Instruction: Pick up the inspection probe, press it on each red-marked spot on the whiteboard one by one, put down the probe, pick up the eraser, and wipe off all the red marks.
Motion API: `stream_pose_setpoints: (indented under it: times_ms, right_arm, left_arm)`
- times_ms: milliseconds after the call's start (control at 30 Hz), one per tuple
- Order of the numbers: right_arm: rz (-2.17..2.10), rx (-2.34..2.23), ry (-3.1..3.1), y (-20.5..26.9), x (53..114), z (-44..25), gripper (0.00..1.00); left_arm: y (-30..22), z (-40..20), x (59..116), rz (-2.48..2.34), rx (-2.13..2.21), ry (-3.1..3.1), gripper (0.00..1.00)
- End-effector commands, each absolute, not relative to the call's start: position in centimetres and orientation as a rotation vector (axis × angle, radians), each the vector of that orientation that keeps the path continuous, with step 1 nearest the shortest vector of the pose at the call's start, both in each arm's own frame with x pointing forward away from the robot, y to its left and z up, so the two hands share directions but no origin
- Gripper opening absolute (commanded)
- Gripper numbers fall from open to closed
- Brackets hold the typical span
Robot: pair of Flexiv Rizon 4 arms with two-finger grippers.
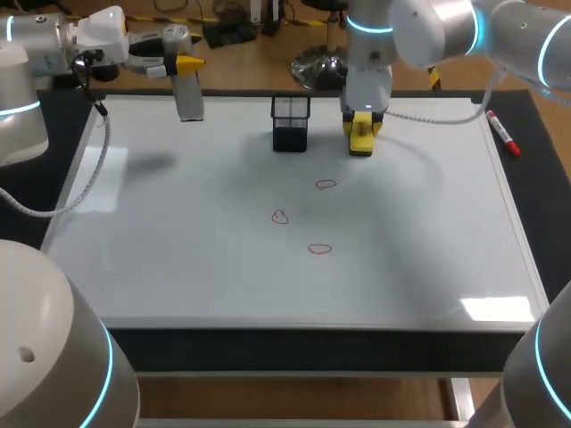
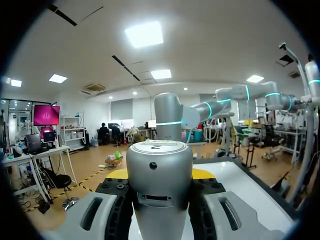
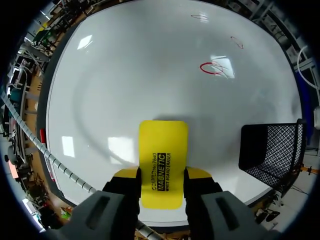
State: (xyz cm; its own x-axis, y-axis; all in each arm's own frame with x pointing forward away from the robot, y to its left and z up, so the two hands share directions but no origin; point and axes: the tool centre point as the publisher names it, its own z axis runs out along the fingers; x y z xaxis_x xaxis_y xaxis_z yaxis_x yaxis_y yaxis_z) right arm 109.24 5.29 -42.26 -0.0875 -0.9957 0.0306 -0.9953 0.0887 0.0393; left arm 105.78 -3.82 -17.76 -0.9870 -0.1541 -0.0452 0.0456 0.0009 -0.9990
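Observation:
The silver-grey inspection probe hangs above the whiteboard's back left corner, with my left gripper shut on it; in the left wrist view the probe fills the space between the fingers. The yellow eraser lies flat on the whiteboard at the back middle. My right gripper stands over it, both yellow tips pressed against the long sides of the eraser. Three red marks sit mid-board, ahead of the right gripper.
A black mesh pen holder stands just left of the eraser, close beside the right gripper. A red marker lies on the black table top just right of the board.

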Motion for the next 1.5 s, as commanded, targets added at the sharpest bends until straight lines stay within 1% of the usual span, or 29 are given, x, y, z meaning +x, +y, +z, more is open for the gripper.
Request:
stream_pose_setpoints:
  times_ms: [33, 267, 567, 1033, 1233, 1500]
  right_arm:
    - [0.007, 2.081, -2.292, 4.9, 108.9, -41.1, 0.00]
    - [0.005, 2.006, -2.411, 3.0, 108.9, -39.1, 0.00]
    - [0.047, 1.852, -2.571, -1.6, 107.8, -37.0, 0.00]
    - [0.009, 1.617, -2.725, -8.8, 104.8, -36.3, 0.00]
    - [-0.023, 1.551, -2.734, -10.3, 103.9, -36.8, 0.00]
    - [-0.046, 1.548, -2.717, -10.6, 103.8, -37.3, 0.00]
  left_arm:
    - [-3.8, -17.7, 105.8, -2.124, -0.114, 2.115, 0.00]
    - [-3.8, -17.7, 105.8, -2.124, -0.114, 2.115, 0.00]
    - [-3.8, -17.7, 105.8, -2.124, -0.114, 2.115, 0.00]
    - [-3.8, -17.7, 105.8, -2.124, -0.114, 2.115, 0.00]
    - [-3.8, -17.7, 105.8, -2.124, -0.114, 2.115, 0.00]
    - [-3.8, -17.7, 105.8, -2.124, -0.114, 2.115, 0.00]
